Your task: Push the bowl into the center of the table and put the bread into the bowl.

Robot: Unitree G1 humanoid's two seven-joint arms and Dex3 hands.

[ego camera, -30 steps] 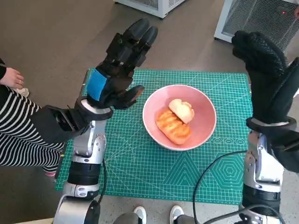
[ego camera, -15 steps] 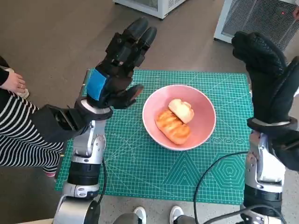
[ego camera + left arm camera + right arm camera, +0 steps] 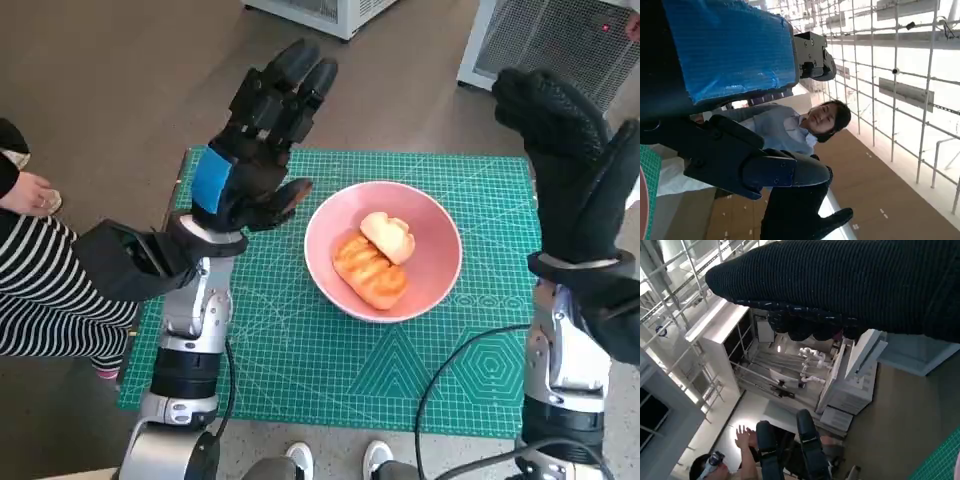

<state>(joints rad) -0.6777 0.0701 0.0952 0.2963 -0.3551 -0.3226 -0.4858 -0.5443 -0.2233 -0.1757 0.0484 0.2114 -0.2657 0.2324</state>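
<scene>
Bread in bowl, both hands raised off the table.

Round pink bowl sits mid-table on the green cutting mat, golden bread pieces inside. Blue-taped left hand spread, empty; gloved right hand — also empty. Risk — a lowering arm could clip the rim.

I saw the pink bowl sitting upright near the middle of the green cutting mat, a little closer to its far edge than its near one. Inside it lay the bread, a golden-brown ridged piece, with a paler, rounder piece resting against its far side, both wholly within the bowl's rim.
</scene>
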